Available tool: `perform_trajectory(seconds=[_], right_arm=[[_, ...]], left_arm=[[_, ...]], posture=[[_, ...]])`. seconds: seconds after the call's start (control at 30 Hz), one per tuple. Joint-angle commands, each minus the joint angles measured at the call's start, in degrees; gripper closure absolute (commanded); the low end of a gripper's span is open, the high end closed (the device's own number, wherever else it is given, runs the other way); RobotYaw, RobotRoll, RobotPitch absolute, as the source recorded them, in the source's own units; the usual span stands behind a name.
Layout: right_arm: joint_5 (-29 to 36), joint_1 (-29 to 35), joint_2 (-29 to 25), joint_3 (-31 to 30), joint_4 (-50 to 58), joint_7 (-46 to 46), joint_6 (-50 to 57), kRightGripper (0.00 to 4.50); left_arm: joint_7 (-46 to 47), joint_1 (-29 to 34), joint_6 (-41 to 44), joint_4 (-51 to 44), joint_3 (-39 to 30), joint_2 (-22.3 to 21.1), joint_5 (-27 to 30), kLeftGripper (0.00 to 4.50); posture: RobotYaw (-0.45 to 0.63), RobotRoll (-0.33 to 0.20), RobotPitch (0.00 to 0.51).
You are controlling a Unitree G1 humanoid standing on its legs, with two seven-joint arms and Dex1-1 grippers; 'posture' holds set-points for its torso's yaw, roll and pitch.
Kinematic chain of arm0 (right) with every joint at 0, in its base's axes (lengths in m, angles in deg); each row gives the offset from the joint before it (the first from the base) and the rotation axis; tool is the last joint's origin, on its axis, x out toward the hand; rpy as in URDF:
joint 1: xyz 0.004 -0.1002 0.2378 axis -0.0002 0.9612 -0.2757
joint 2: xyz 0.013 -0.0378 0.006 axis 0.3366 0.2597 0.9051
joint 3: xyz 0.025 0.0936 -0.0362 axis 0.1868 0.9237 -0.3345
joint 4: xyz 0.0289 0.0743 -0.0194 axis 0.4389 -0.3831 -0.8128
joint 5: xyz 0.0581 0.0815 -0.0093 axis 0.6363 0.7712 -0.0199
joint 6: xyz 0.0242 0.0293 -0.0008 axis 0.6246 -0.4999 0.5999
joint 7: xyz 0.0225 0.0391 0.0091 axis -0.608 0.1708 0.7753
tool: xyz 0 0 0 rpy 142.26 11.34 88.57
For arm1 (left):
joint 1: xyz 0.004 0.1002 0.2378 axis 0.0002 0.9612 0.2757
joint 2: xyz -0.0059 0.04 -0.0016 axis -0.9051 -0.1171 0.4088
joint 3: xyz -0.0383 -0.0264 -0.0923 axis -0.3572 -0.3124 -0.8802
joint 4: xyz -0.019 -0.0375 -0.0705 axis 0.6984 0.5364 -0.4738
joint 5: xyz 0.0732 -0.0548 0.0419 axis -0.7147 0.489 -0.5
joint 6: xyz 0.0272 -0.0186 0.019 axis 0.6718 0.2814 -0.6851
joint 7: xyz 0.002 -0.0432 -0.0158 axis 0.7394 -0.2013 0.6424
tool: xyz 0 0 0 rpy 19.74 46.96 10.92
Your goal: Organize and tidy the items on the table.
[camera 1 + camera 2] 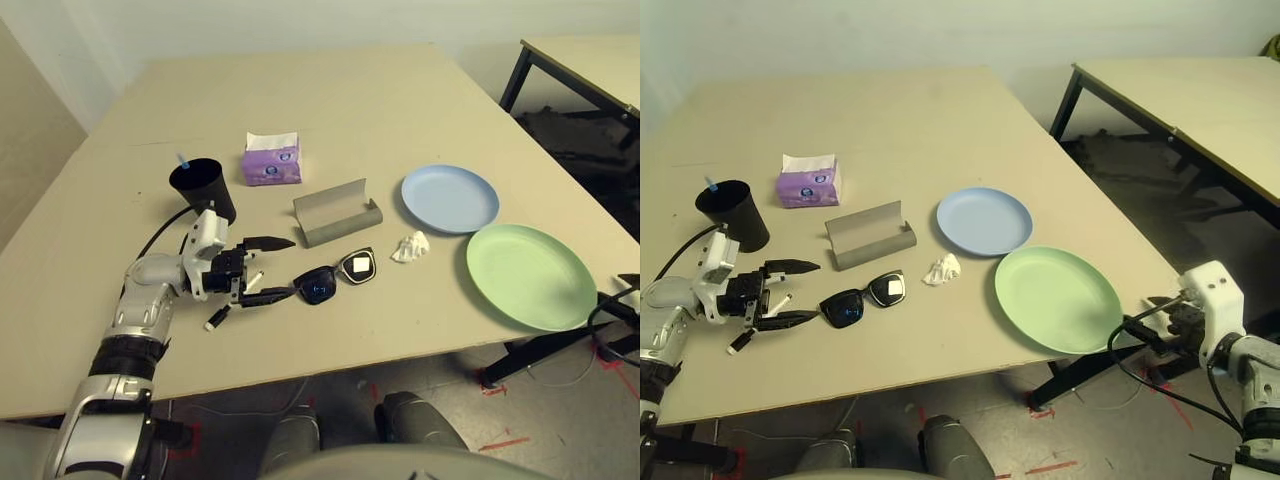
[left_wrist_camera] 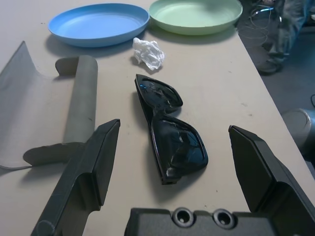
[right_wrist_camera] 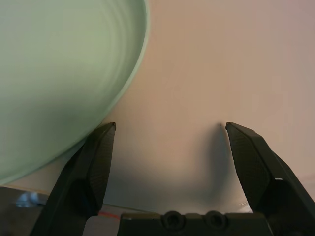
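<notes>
Head views: the left gripper, fingers spread wide and holding nothing, hovers level above the tabletop pointing at the black sunglasses; a white marker lies under it, and the black cup behind it appears to hold the blue-capped marker. The open grey glasses case, tissue wad, blue plate and green plate sit to the right. Left wrist view: the sunglasses lie between the fingers, untouched. Right wrist view: the right gripper, fingers open and empty, hovers beside the green plate's rim. The step in hand is probably grasping the sunglasses; next, advance and close on the frame, then carry it to the case.
</notes>
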Motion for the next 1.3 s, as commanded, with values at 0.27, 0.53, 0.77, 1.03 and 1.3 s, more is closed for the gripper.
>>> perform_trajectory(seconds=[0.27,0.53,0.77,1.03,1.3], right_arm=[[3.31,2.14,2.73,-0.35,9.57,0.50,12.05,2.52],[4.04,5.17,0.87,1.52,11.72,0.75,13.09,4.44],[3.11,5.72,-2.42,2.27,7.70,1.98,8.69,4.08],[3.31,3.78,-7.92,2.83,4.03,0.46,7.09,1.31],[8.53,6.27,-7.87,3.54,17.76,-2.27,20.66,0.04]], left_arm=[[1.54,3.13,-2.18,-0.89,1.10,0.59,-1.41,0.00],[1.74,3.50,-3.33,-0.40,2.02,1.21,-1.78,0.00],[1.72,4.41,-4.10,-0.05,2.17,1.54,-1.96,0.00],[1.60,4.19,-5.06,1.41,2.42,1.75,-2.40,0.00],[1.28,3.53,-6.09,3.10,3.15,1.98,-2.79,0.00]], posture=[[-0.16,0.000,0.045],[-0.16,0.000,0.052],[-0.15,0.000,0.057],[-0.15,0.000,0.058],[-0.16,0.000,0.062]])
